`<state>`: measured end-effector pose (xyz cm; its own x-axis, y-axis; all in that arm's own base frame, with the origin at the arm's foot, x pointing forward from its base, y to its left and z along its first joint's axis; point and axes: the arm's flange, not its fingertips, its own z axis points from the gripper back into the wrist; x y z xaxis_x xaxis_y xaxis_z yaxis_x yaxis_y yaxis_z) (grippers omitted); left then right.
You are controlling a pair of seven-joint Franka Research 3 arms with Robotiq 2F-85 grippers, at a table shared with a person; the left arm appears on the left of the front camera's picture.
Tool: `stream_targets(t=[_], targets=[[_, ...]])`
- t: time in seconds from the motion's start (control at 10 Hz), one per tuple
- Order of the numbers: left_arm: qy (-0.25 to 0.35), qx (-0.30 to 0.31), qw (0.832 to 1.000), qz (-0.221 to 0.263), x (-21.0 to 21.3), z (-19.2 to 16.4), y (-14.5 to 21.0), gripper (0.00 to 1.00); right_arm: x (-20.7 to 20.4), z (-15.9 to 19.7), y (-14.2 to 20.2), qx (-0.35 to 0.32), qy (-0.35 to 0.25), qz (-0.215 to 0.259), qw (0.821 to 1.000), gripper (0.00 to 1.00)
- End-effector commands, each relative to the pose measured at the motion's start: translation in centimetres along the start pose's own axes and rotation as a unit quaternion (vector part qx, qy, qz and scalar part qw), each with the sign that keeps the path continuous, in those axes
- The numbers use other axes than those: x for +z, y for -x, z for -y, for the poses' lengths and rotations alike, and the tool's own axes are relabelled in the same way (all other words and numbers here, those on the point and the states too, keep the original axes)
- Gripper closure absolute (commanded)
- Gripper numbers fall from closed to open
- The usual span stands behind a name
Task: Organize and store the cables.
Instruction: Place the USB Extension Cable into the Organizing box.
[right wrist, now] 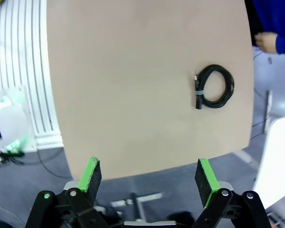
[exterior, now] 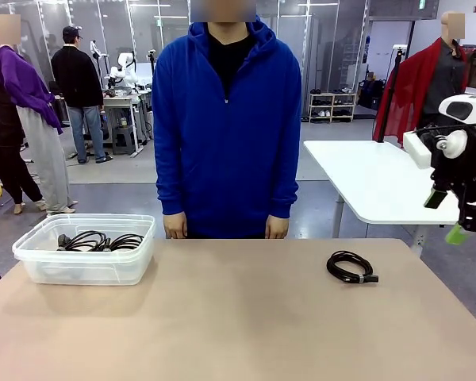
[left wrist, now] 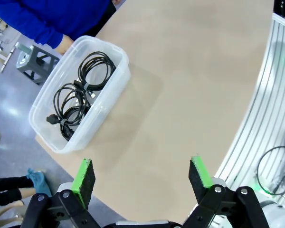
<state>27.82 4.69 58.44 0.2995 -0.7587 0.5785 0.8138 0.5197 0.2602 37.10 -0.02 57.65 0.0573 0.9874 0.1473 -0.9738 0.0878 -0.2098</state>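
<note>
The right hand is spread fully and holds nothing, hanging off the right edge of the counter. One coiled cable lies loose on the counter's right half, well apart from that hand and toward the person's side. The left hand is likewise wide open and empty, over the counter's left edge. The remaining cables lie coiled inside the clear bin, ahead of it.
</note>
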Motion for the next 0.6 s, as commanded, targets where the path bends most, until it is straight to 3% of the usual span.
stream_targets(t=[0.0, 0.2, 0.3, 0.5], targets=[[0.001, 0.000, 1.000, -0.001, 0.11, 0.15, 0.01, 0.00, -0.36, 0.88, 0.40, 0.037, 0.022, -0.009, 0.999, 0.00], [0.001, 0.000, 1.000, -0.001, 0.11, 0.15, 0.01, 0.00, 0.59, 0.88, 0.27, -0.034, 0.037, 0.079, 0.996, 0.00], [0.001, 0.000, 1.000, -0.001, 0.11, 0.15, 0.01, 0.00, -0.19, 0.64, 0.05, 0.031, 0.013, -0.001, 0.999, 0.00], [0.001, 0.000, 1.000, -0.001, 0.11, 0.15, 0.01, 0.00, -0.19, 0.64, 0.05, 0.031, 0.013, -0.001, 0.999, 0.00]])
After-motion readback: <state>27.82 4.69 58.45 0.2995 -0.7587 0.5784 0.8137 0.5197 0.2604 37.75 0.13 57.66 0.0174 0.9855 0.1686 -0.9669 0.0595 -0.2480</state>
